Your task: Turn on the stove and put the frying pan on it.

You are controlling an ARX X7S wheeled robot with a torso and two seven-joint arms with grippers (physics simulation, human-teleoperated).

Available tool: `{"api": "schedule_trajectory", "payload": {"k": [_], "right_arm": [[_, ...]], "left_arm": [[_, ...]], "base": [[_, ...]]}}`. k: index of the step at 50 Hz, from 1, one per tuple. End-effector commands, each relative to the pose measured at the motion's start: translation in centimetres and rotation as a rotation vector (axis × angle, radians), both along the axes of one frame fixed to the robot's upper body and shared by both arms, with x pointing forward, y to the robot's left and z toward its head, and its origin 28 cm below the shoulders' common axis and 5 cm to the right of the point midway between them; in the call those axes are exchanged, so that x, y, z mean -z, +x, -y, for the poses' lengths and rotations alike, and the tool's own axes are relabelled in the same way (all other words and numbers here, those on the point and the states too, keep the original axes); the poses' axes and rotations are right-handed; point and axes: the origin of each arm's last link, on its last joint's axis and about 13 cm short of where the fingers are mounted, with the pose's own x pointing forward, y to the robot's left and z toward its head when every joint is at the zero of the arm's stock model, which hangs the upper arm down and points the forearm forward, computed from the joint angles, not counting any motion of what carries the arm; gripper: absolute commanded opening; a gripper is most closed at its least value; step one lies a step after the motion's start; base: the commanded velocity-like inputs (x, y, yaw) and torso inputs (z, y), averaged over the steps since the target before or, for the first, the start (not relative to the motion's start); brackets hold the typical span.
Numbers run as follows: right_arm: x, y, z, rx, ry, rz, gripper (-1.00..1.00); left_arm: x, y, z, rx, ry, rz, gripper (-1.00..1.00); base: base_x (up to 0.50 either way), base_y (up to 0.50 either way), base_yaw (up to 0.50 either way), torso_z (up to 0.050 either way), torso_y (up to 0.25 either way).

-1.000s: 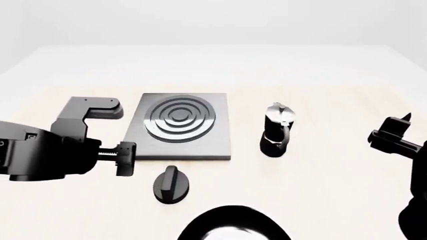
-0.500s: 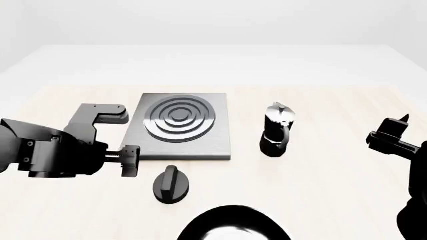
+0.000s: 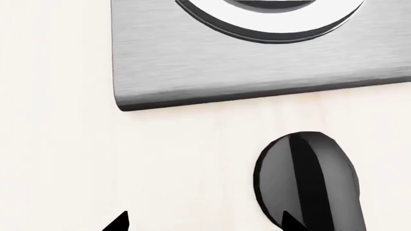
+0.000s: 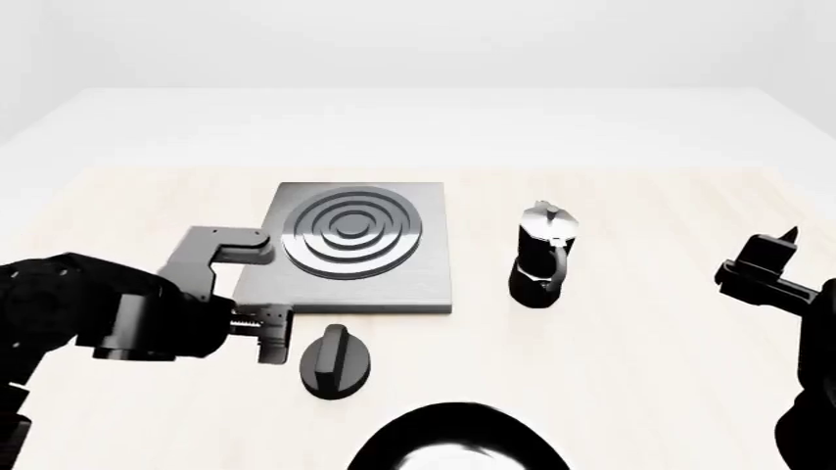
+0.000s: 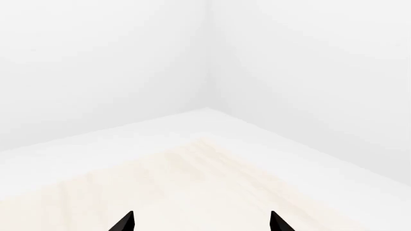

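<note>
- The left gripper [image 4: 272,334] hangs low over the table [image 4: 627,333], just to the left of the knob [image 4: 336,361] in the head view. Its jaws stand spread, with nothing between them.
- In the left wrist view the two dark fingertips [image 3: 119,223] show well apart. One lies over bare table, the other overlaps the knob [image 3: 305,185]; whether it touches the knob cannot be told.
- The knob is black and round with a raised ridge across its top. It sits on the table just in front of the stove [image 4: 352,253], apart from the slab's near edge.
- The stove [image 3: 257,62] is a flat square slab of brushed grey metal with raised concentric rings. It lies flat on the table, and its near left corner is close to the left gripper.
- The frying pan [image 4: 457,441] sits at the bottom edge of the head view, nearer the robot than the knob. Only part of its black rim and pale glossy inside shows. Its handle is out of view.
- A black moka pot [image 4: 541,257] stands upright to the right of the stove, well apart from it.
- The right gripper [image 4: 768,262] is raised at the far right, clear of everything. Its fingertips [image 5: 125,222] are parted and empty, facing open table and white walls.
</note>
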Motion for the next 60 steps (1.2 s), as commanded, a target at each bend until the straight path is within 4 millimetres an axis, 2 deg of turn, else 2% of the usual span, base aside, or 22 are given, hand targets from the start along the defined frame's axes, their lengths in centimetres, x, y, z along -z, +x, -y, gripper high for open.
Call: {"api": "schedule_trajectory", "payload": {"k": [1, 14, 26, 60], "right_arm": [[0.1, 0.0, -0.1, -0.003, 0.002, 0.000, 1.00], [0.1, 0.0, 0.0, -0.003, 0.003, -0.001, 1.00], [-0.1, -0.1, 0.0, -0.003, 0.003, 0.004, 1.00], [0.0, -0.2, 0.1, -0.010, 0.009, 0.005, 1.00]], "left_arm": [[0.6, 0.1, 0.3, 0.044, -0.014, -0.007, 1.00], [1.1, 0.4, 0.2, 0.044, -0.024, -0.013, 1.00], [2.2, 1.5, -0.2, 0.025, -0.027, -0.028, 1.00], [3.6, 2.2, 1.5, 0.144, -0.093, -0.080, 1.00]], "base": [[0.00, 0.00, 0.00, 0.000, 0.000], [0.00, 0.00, 0.00, 0.000, 0.000], [0.00, 0.00, 0.00, 0.000, 0.000], [0.00, 0.00, 0.00, 0.000, 0.000]]}}
